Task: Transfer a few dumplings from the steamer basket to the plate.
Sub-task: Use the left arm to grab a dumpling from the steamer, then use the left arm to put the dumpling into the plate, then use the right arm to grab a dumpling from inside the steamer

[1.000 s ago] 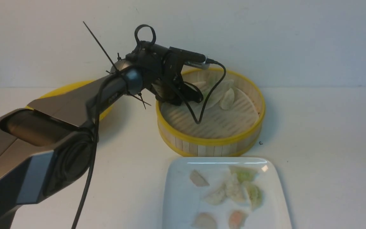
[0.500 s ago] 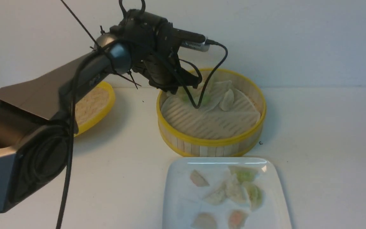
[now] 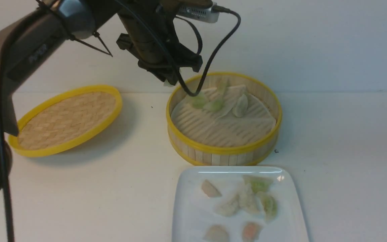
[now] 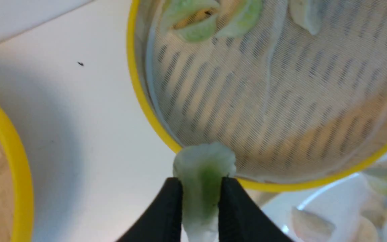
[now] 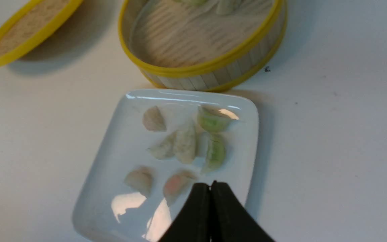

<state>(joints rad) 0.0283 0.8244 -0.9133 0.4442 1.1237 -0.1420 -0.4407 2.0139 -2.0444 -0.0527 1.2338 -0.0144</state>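
Jaws of the left gripper (image 4: 202, 182) are pinching a pale green dumpling (image 4: 204, 161) in a narrow grip across its filled middle, with the pleated end sticking out past the black tips. It is hanging in the air above the yellow rim of the basket (image 3: 223, 149), on the side toward the lid (image 3: 66, 121). The right gripper (image 5: 211, 188) is hovering off to the right of the plate (image 5: 113, 141), jaws pressed together with nothing between them.

A few more dumplings (image 3: 213, 102) are lying at the far side of the basket, and seven are sitting on the plate, mostly toward its middle and right.

The dumpling is probably very light and soft, and its thin, moist-looking wrapper is likely to slip or tear. It is already looking squeezed, so more pressure risks splitting it. The plump middle seems the right place to hold it, since the thin frill would likely rip. The plate's bare left part is offering room for setting it down gently.
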